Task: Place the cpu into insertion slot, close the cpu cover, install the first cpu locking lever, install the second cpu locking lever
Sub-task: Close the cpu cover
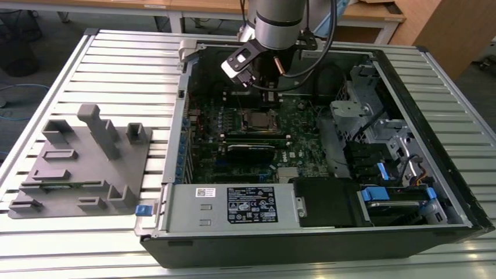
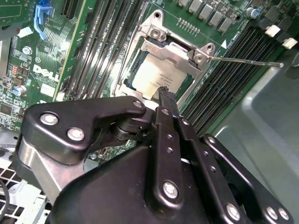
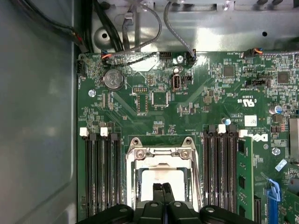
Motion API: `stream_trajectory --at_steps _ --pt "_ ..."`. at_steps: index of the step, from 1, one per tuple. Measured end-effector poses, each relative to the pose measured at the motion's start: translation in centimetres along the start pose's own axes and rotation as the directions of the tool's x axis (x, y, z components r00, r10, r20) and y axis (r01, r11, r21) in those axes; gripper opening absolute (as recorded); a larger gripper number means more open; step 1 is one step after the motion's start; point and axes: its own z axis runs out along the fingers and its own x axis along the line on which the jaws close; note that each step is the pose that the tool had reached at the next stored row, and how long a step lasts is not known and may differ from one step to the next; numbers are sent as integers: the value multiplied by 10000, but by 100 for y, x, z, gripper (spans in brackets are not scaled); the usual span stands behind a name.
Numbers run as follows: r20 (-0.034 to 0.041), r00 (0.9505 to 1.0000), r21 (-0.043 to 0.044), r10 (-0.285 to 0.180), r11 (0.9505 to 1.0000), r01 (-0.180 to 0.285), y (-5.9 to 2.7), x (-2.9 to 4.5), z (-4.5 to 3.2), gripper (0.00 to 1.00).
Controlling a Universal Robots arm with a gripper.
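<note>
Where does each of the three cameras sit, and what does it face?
Exterior view: off the arm, above, looking down into the open black computer case; the grey arm shows.
First wrist view: on the arm, facing squarely onto the green motherboard; the shut black gripper shows.
Second wrist view: on the arm, slanting along the gripper body towards the silvery-grey square cpu.
Both wrist views share the cpu inside the thin metal cpu cover.

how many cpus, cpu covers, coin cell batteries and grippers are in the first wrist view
cpu: 1
cpu cover: 1
coin cell battery: 1
gripper: 1
total: 4
</note>
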Motion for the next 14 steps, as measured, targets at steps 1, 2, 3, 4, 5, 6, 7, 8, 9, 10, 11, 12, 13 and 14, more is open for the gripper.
stream_trajectory --at_steps 1,2,3,4,5,6,7,8,9,10,11,12,13,14 --pt "3 10000 0 0 10000 0 0 0 0 11" --pt "5 10000 -1 -1 10000 1 0 0 0 11" --pt "6 10000 -1 -1 10000 1 0 0 1 11" --pt "9 10000 -1 -1 10000 1 0 0 0 11" --pt "9 10000 -1 -4 10000 4 0 0 0 11" --pt "9 10000 -1 -35 10000 35 0 0 1 11" --pt "8 9999 -1 -115 9999 115 0 0 1 11" --pt "7 9998 0 -217 9998 217 -1 0 1 11" --pt "5 9995 -1 -313 9995 313 -1 0 2 11" --pt "3 9992 -1 -394 9992 394 -1 0 2 11" --pt "2 9989 -1 -463 9989 463 -1 0 3 11" --pt "0 9987 -1 -514 9987 514 -1 0 3 11" --pt "-1 9985 -1 -556 9985 556 -1 0 3 11" --pt "-1 9982 -2 -592 9982 592 -1 0 3 11"
